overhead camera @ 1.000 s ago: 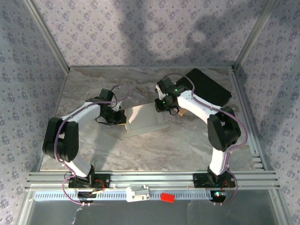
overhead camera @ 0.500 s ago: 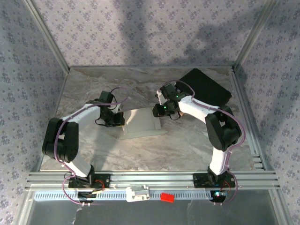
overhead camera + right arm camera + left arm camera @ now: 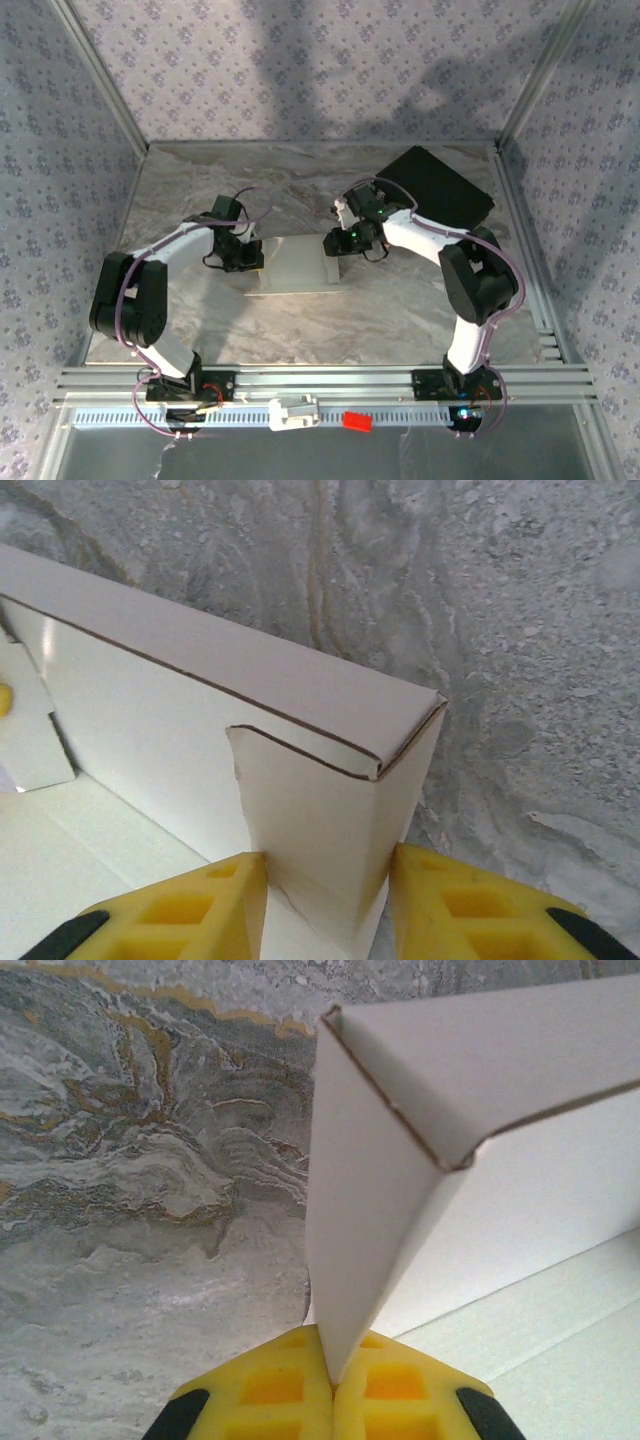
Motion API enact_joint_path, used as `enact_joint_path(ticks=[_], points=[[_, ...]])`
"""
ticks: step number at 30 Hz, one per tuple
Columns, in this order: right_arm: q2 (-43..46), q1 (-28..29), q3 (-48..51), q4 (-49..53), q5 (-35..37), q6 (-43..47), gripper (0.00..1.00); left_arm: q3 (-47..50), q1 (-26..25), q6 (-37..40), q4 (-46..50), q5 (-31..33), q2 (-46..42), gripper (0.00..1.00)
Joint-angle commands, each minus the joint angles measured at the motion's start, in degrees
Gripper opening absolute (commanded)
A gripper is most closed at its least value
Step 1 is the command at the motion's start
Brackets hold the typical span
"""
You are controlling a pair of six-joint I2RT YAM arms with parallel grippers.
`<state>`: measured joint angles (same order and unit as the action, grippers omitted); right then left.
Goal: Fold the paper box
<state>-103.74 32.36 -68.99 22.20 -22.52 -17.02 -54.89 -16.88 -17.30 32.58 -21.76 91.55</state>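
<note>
Paper box flap pinched in left pincer; right pincer straddles corner, grip unclear.

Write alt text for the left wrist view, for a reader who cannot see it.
The left hand pinches a raised flap of the white paper box between yellow fingers; the folded wall stands over the grey marbled table.
</note>
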Motion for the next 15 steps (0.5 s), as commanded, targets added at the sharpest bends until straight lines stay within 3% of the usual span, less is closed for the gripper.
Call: enact_joint_path(ticks=[1,9,15], points=[[1.5,1.7,2.9,2.9,-8.9,0.0,0.40,-0.6,-0.7,-1.7,-7.6,-1.8,-1.4,0.00],[1.0,1.5,4.8,3.7,-7.2,-0.6,0.43,0.2,-0.7,-2.3,-8.1,-1.3,-2.0,0.00],[3.1,0.7,7.1,0.8,-10.0,-4.6,0.45,1.2,-0.7,-2.9,-8.4,-0.3,-2.9,0.00]])
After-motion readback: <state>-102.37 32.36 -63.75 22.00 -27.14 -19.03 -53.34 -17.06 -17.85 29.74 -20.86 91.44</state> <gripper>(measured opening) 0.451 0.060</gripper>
